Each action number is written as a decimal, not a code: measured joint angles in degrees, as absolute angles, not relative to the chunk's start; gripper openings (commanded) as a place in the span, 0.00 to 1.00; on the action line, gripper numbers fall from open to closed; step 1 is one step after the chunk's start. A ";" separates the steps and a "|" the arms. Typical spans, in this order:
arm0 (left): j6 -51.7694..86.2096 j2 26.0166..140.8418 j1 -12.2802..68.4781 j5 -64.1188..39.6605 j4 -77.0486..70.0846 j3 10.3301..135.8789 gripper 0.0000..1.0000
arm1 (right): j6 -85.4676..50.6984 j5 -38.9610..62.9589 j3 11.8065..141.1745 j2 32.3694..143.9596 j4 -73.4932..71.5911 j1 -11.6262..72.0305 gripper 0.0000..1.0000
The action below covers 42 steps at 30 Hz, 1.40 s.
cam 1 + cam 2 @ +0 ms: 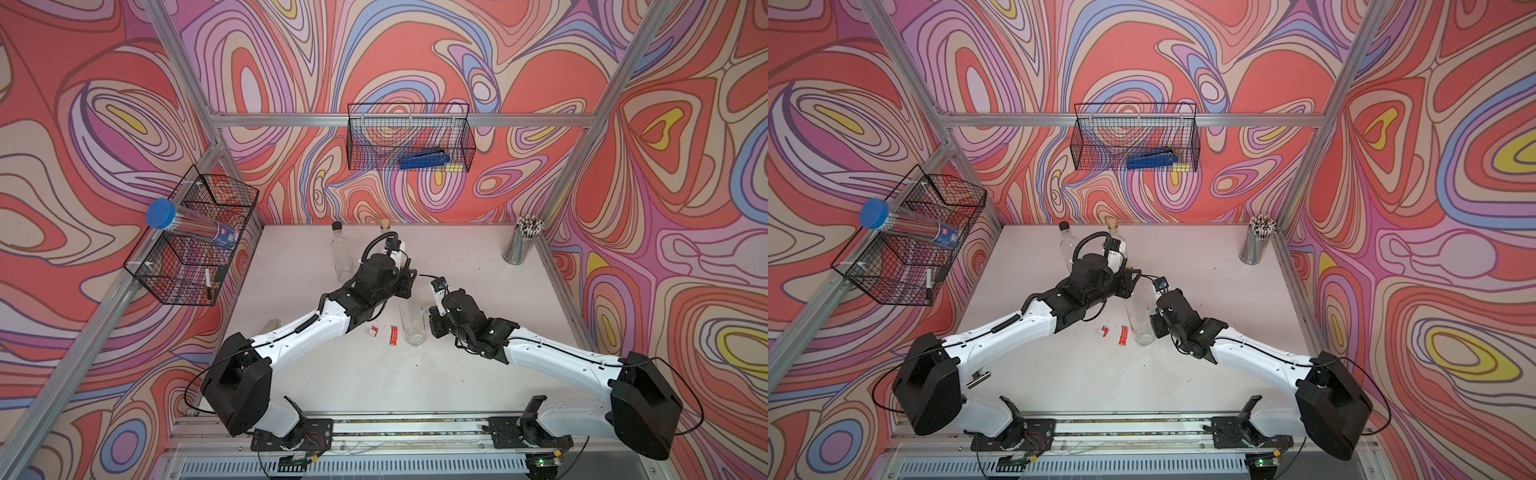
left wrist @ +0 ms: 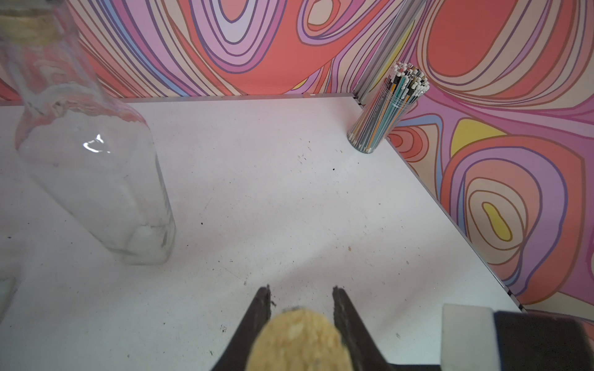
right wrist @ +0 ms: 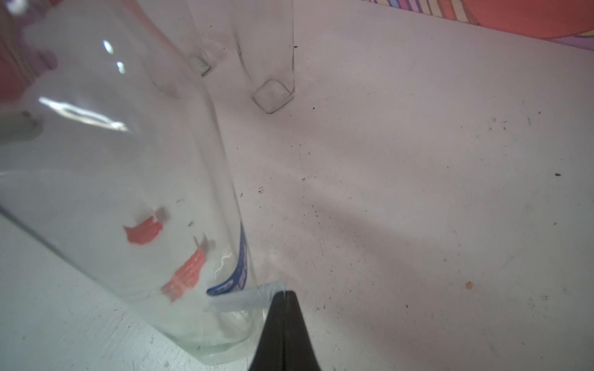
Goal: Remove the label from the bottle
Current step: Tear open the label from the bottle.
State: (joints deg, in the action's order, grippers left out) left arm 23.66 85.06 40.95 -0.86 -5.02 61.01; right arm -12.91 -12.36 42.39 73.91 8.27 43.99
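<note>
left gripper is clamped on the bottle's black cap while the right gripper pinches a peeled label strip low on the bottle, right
Not quite: the left wrist view shows the left gripper clamped on a tan cork stopper, not a black cap. The rest holds: the right gripper pinches the label strip low on the bottle.

Pencil cup, wall basket, side basket, blue-capped tube

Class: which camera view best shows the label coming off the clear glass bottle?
The right wrist view: the shut right pincer pinches the translucent blue-printed label, peeling from the clear glass bottle. Both top views show the bottle, its label too small; the left wrist view misses it.
</note>
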 measured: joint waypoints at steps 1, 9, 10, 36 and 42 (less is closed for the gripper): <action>23.57 85.06 40.95 -0.97 -5.02 61.01 0.00 | -12.91 -12.34 42.39 73.91 8.23 43.90 0.00; 22.90 85.01 40.95 -1.54 -5.48 60.84 0.00 | -12.53 -12.16 42.35 73.80 8.16 43.29 0.00; 22.79 84.93 40.95 -1.58 -5.61 60.71 0.00 | -12.45 -12.16 42.35 73.76 8.16 43.20 0.00; 22.06 84.05 40.95 -1.98 -6.63 59.55 0.00 | -11.64 -11.90 41.93 73.60 8.16 42.39 0.00; 22.06 84.03 40.95 -1.98 -6.70 59.48 0.00 | -11.64 -11.90 41.93 73.60 8.14 42.39 0.00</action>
State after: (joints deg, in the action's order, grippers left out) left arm 22.06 84.03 40.95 -1.98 -6.70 59.48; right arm -11.64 -11.90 41.93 73.60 8.14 42.39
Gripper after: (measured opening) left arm 0.320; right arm 0.049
